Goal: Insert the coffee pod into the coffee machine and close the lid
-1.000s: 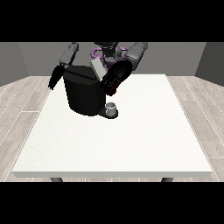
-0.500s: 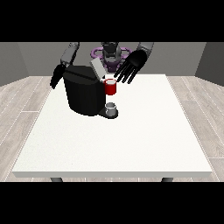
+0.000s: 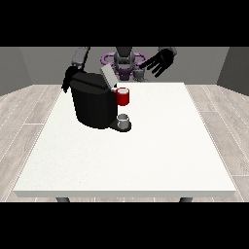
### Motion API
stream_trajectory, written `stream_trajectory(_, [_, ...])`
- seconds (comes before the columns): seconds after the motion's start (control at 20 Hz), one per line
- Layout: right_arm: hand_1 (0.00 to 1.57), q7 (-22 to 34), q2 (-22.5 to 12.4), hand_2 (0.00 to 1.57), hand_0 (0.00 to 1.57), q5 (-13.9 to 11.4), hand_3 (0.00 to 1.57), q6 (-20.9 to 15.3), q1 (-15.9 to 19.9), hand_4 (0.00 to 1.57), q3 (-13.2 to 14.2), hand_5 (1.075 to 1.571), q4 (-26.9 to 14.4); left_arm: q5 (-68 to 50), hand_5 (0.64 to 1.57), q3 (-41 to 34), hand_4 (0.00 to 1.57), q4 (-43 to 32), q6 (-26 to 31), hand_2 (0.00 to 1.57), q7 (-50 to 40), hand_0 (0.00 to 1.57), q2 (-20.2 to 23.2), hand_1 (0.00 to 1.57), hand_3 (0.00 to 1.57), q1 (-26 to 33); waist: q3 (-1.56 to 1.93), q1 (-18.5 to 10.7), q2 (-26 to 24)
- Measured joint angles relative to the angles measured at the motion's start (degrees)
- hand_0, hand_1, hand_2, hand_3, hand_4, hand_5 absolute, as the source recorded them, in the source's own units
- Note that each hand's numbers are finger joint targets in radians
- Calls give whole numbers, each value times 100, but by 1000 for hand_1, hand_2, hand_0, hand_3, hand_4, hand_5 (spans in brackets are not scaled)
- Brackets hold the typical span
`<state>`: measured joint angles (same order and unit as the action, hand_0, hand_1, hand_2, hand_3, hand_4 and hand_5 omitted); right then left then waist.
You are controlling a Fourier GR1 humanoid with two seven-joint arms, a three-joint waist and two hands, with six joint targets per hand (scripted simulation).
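Black fingers (image 3: 156, 63) of the hand at the view's right now spread open, lifted off the coffee machine (image 3: 95, 99); its lid (image 3: 108, 77) still stands up.

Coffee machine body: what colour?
Black, seen in the front view: the coffee machine stands on the white table.

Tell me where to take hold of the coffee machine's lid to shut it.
Probably the raised upper edge of the lid, from above with the open hand at the view's right: it stands tilted up over the machine, top edge free.
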<state>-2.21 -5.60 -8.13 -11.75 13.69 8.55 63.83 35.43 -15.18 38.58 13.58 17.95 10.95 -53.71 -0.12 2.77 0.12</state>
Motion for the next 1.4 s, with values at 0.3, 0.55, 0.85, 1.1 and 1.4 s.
stream_trajectory(0.3, [0,-113,59,0,0,9,0,-57,-603,0,34,1571,-41,-915,1571,-572,393,-66,234,0,170,0,-703,0,0,1122,6,-540,-925])
stream_trajectory(0.55, [0,-70,113,0,0,187,0,327,-622,0,-158,1571,417,-1140,1571,-694,386,-87,316,0,71,0,-793,0,0,1821,10,-598,-1448])
stream_trajectory(0.85, [0,178,29,0,0,351,0,824,-293,154,-394,1571,924,-1364,1571,-694,368,66,372,0,18,0,-912,0,0,2351,11,-762,-1719])
stream_trajectory(1.1, [0,331,-203,0,0,280,0,997,12,0,-448,1571,1131,-1603,1571,-541,360,531,477,0,-225,0,-1006,0,0,2612,13,-970,-1702])
stream_trajectory(1.4, [0,533,-420,0,0,464,0,1042,614,175,-115,1571,896,-2059,1571,-56,382,1328,436,0,-396,0,-1061,0,0,2926,13,-1220,-1290])
